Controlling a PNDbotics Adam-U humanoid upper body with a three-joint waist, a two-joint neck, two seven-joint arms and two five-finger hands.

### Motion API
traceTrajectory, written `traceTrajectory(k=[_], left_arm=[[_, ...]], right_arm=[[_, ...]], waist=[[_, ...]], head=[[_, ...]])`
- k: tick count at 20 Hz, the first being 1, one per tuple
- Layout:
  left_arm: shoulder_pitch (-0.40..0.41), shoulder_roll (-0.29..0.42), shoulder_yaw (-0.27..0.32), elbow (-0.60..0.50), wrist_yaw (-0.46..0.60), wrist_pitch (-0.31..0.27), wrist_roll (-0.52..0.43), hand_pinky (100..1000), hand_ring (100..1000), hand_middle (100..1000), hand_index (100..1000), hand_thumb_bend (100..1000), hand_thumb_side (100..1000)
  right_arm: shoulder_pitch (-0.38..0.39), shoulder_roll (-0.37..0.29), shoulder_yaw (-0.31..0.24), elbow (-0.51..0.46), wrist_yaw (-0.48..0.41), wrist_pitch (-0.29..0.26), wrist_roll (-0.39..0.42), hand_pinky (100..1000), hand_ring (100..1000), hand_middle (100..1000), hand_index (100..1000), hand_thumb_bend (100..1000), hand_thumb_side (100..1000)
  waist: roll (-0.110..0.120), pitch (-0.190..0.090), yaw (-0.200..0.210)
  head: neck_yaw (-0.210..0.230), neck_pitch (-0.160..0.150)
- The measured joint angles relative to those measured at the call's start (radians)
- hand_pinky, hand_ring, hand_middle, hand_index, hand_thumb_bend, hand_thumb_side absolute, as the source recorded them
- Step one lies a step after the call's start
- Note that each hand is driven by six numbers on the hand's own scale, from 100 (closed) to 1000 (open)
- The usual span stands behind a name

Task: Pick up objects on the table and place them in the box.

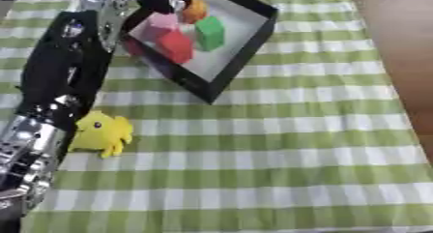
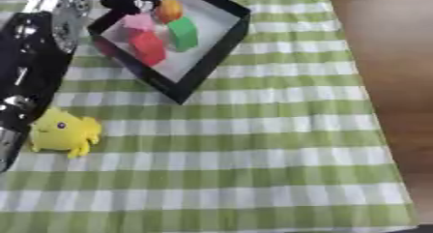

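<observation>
Yellow toy [image 1: 101, 132] lying on counter [image 1: 279, 164] | looking soft, light; grab round body | left hand [image 1: 161, 0] hovering over box [image 1: 245, 48], fingers can't tell

Both views look steeply down from the robot's head onto the surface [image 1: 253, 179], facing away from the body toward the far edge, where the black box [image 1: 245, 43] sits near the far left corner. The surface lies slightly askew. The two eyes share nearly the whole scene: green-checked cloth [image 2: 237, 188], box and yellow toy [image 2: 64, 130]. The right eye view sits a little further right, showing more bare wood [image 2: 389, 58] along the right edge and less of the left arm [image 1: 50, 82].
</observation>
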Motion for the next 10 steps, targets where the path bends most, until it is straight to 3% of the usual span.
traceTrajectory(k=[10], left_arm=[[0.173,0.170,-0.082,-0.244,0.155,-0.126,-0.067,821,695,742,861,410,435]], right_arm=[[0.042,-0.033,-0.015,0.000,0.003,-0.004,-0.017,914,684,677,794,100,220]], waist=[[0.009,-0.005,0.061]], head=[[-0.067,0.000]])
